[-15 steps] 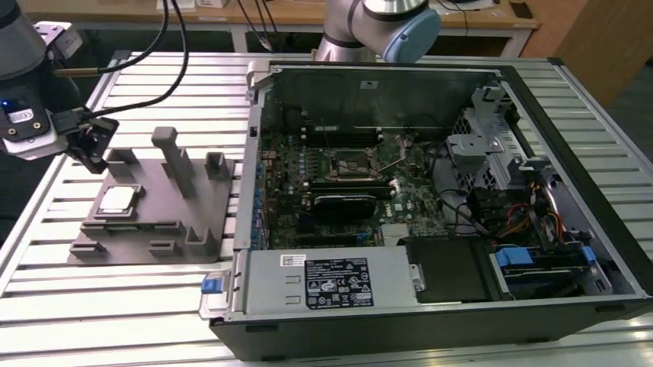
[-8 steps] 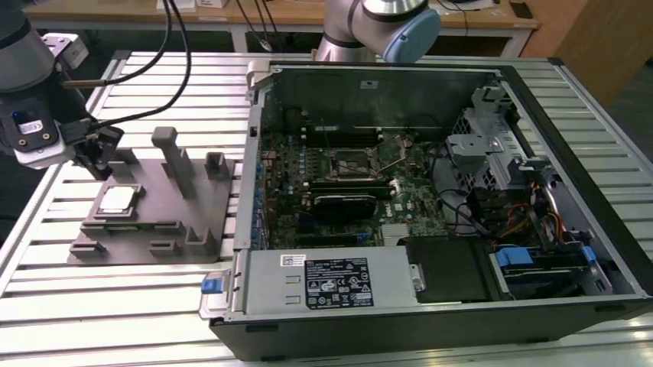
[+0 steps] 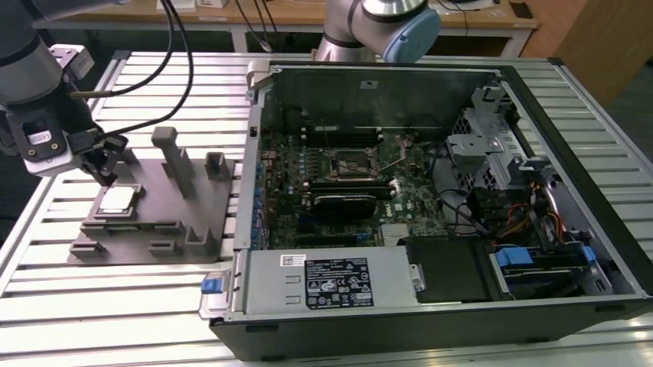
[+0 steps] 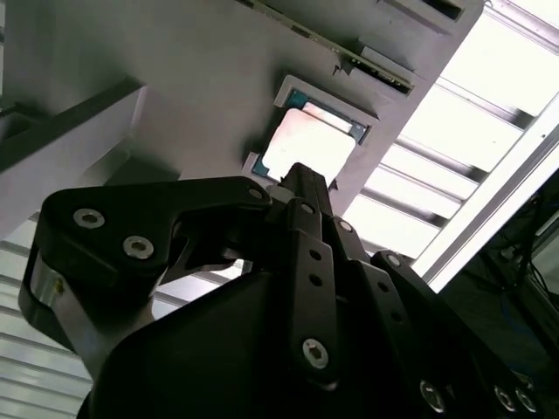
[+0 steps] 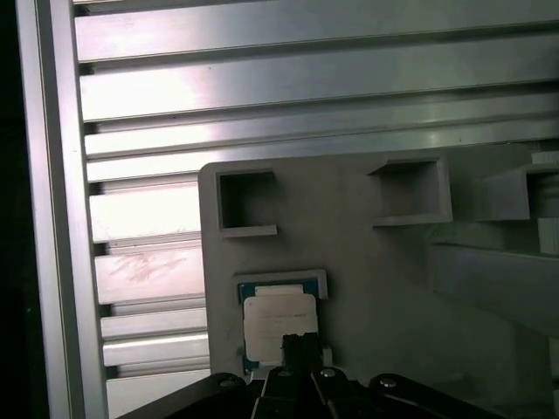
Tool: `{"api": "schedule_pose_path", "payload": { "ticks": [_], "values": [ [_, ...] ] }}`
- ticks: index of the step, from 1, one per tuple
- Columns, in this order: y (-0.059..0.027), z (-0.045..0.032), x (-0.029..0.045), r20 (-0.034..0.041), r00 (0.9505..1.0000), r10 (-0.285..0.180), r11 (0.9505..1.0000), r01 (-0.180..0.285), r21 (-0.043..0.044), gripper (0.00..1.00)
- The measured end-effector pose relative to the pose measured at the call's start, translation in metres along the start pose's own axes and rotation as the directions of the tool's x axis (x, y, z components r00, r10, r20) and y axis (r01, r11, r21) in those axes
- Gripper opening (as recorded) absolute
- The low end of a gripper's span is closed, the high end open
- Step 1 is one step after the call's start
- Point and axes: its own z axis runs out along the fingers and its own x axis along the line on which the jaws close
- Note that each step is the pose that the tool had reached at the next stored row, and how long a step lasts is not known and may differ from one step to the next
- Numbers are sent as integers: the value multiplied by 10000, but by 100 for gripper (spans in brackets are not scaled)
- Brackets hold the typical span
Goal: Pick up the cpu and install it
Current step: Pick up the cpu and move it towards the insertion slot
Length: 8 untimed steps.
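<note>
The cpu (image 3: 115, 200), a flat silvery square with a pale rim, lies in a shallow seat on the grey fixture plate (image 3: 153, 210) at the exterior view's left. My gripper (image 3: 102, 176) hangs just above its far edge, fingers drawn together with nothing between them. In both wrist views the black tip of the gripper (image 4: 306, 179) (image 5: 301, 347) overlaps one edge of the cpu (image 4: 310, 140) (image 5: 275, 312); whether it touches is unclear. The square black socket (image 3: 354, 162) sits mid-motherboard inside the open computer case (image 3: 571, 191).
Upright grey blocks (image 3: 173, 157) rise from the fixture plate just beside the gripper. The case's raised side wall (image 3: 250, 153) stands between the plate and the motherboard. Cables (image 3: 173, 69) trail from the arm over the slatted aluminium table (image 3: 61, 306). A second arm's base (image 3: 383, 27) stands behind the case.
</note>
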Motion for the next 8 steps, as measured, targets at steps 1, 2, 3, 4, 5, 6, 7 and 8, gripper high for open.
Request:
{"api": "schedule_pose_path", "payload": {
  "ticks": [1, 2, 3, 4, 5, 6, 7, 8],
  "values": [
    [-1, 18, 1, 0, 10000, 1, 10000, -1, 0, 11],
    [-3, 36, 1, -1, 10000, 2, 10000, -2, 0, 11],
    [-4, 54, 2, -1, 10000, 2, 10000, -2, 1, 11],
    [-5, 66, 1, -1, 10000, 1, 10000, -1, 10, 11],
    [-6, 79, 1, -3, 10000, 0, 10000, 0, 24, 11],
    [-7, 95, 1, -6, 10000, -1, 10000, 1, 33, 11],
    [-8, 113, 1, -8, 10000, -2, 10000, 2, 35, 11],
    [-8, 131, 2, -12, 10000, -1, 10000, 1, 37, 11]
  ]
}}
